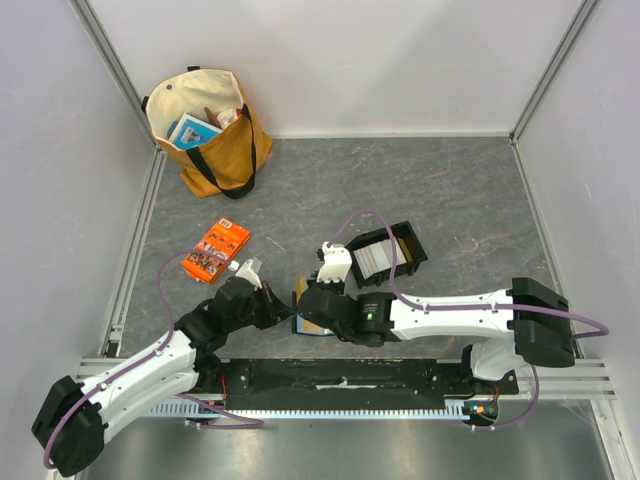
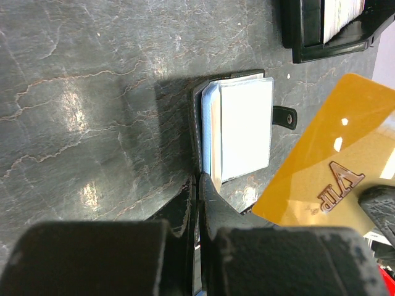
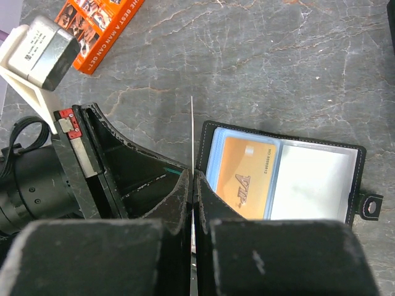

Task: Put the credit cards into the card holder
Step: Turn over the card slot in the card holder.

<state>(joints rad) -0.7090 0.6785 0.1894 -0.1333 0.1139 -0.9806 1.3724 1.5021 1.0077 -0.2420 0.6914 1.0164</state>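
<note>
One orange card [image 3: 244, 179] already sits in the open card holder [image 2: 244, 126] on the desk [image 2: 92, 92]. My right fingers [image 3: 216, 206] grip a second card [image 2: 321, 160] just beside it. My left fingers [image 2: 217, 213] are closed at the holder's edge. More cards [image 1: 375, 258] wait in the tray [image 1: 421, 260].

Bright, even overhead light fills the top view, washing the white walls pale. In the left wrist view, glare patches sit on the dark worktop [image 2: 80, 105] at left and on the orange card [image 2: 333, 160]. The wallet [image 2: 244, 129] casts a shadow leftward. Along the bottom of both wrist views, each gripper's own two fingers are blurred, dark shapes.
</note>
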